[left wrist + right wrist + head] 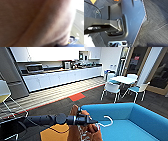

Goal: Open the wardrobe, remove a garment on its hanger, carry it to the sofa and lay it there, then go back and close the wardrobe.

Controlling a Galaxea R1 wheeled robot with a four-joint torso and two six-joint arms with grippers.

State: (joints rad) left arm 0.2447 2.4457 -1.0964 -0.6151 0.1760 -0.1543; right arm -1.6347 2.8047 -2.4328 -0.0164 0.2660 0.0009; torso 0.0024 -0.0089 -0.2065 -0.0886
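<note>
Now, left tool [90, 121]: grips garment [85, 133] at hanger [106, 122].
Sofa [140, 119]: at 3 o'clock, hanger hook over its seat.
Right tool: cannot tell.

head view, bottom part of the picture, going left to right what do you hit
Left arm → left gripper at the orange garment → white hanger hook → blue sofa.

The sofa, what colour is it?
Bright turquoise blue. The sofa shows best in the head view.
</note>
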